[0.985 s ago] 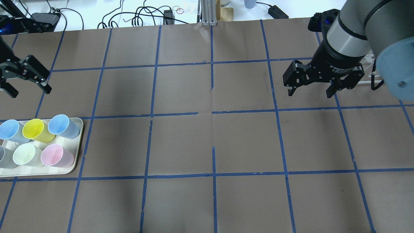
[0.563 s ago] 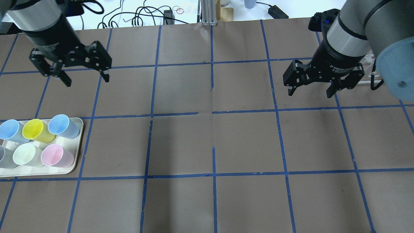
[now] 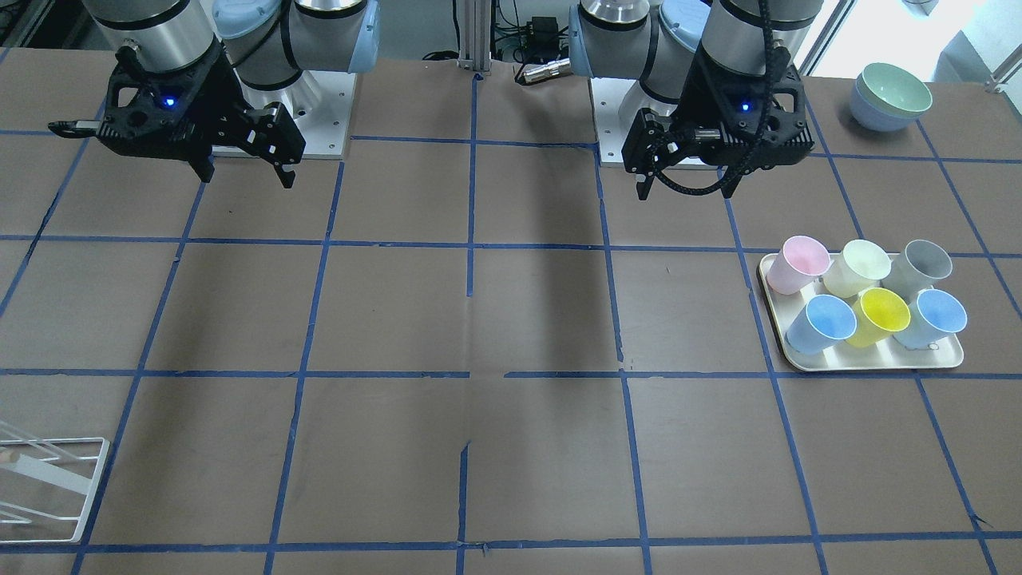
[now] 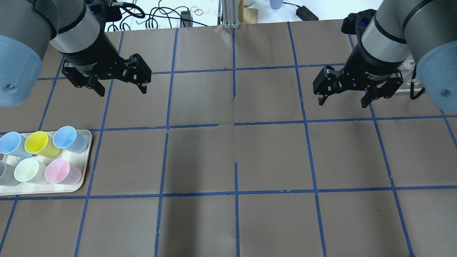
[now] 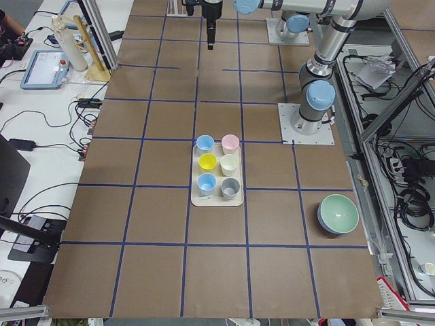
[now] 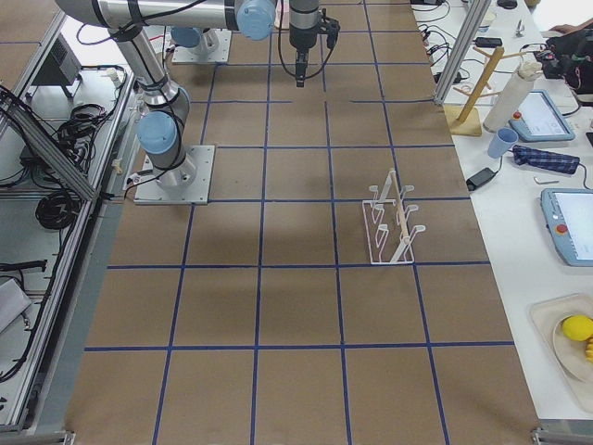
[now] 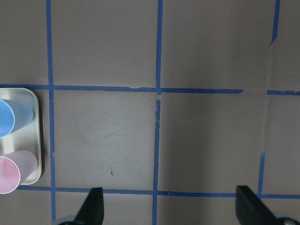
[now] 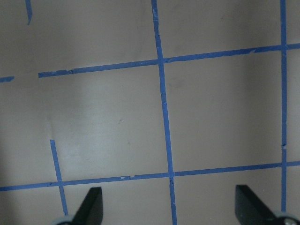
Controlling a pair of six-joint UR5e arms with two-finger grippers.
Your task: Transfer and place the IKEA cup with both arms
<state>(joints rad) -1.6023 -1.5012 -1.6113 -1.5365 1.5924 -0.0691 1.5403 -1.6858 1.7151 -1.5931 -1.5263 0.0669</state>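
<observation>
The tray (image 4: 57, 189) lies on the robot's left side of the brown tabletop (image 4: 271, 157). Six cups stand on it in two rows. The yellow cup (image 4: 39, 143) is in the middle of the far row, close between two blue cups (image 4: 10, 142). From the tray's right rim, a wide stretch of tabletop with blue tape lines runs across. Farther back, the left arm (image 4: 76, 32) hangs above the tabletop, well apart from the tray. Its jaws are spread wide and hold nothing. The right arm (image 4: 385, 39) hangs far off to the other side, with its jaws spread wide too. Behind both arms is the tabletop's far edge, with black cables (image 4: 153, 18) lying past it.
</observation>
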